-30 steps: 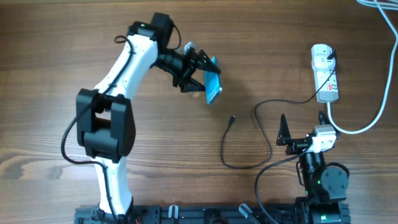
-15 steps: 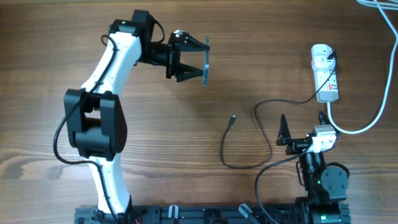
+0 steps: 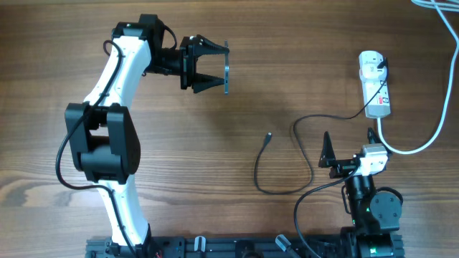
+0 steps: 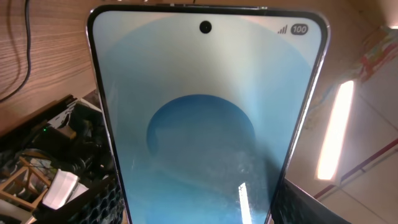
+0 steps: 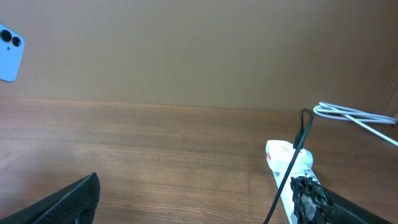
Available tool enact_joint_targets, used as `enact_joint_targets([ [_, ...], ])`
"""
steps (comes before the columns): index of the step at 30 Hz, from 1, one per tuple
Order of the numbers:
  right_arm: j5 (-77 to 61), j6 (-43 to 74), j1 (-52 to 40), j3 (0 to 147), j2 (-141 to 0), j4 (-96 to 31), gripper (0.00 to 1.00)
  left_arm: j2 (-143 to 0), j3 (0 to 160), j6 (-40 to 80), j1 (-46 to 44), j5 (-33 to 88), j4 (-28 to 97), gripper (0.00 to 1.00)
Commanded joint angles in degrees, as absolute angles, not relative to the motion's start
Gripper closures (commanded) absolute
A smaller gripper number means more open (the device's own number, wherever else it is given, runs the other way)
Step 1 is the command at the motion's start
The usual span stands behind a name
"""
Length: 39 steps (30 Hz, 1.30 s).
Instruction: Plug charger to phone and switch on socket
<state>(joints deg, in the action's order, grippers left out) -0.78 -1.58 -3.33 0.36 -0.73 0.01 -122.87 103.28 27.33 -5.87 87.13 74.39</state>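
My left gripper (image 3: 219, 68) is shut on the phone (image 3: 226, 72) and holds it on edge in the air over the far left-centre of the table. In the left wrist view the turquoise screen (image 4: 205, 124) fills the frame between my fingers (image 4: 81, 199). The phone's pale blue back shows in the right wrist view (image 5: 9, 45). The charger (image 3: 301, 154) lies looped on the table with its connector tip (image 3: 267, 137) free. Its black plug (image 3: 381, 65) sits in the socket (image 3: 375, 97). My right gripper (image 3: 349, 148) is open and empty near the front right.
A thick white lead (image 3: 430, 132) runs from the socket round the right edge to the far corner. The right wrist view shows the socket (image 5: 287, 165), the black cable (image 5: 300, 146) and the white lead (image 5: 354, 115).
My left arm has swung left and toward the far edge with the phone, turning it from tilted to on edge. The right arm and the cable have not moved.
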Motion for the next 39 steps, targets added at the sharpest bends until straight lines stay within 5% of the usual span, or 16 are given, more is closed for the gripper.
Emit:
enact_joint_targets([
  [1, 0.03, -1.48, -3.57, 0.30, -0.43, 0.32, 0.00, -120.79, 103.09, 27.46, -5.56, 90.37, 74.46, 0.28],
  [39, 0.03, -1.48, -3.57, 0.30, -0.43, 0.32, 0.00, -120.79, 103.09, 27.46, -5.54, 90.37, 75.53, 0.28],
])
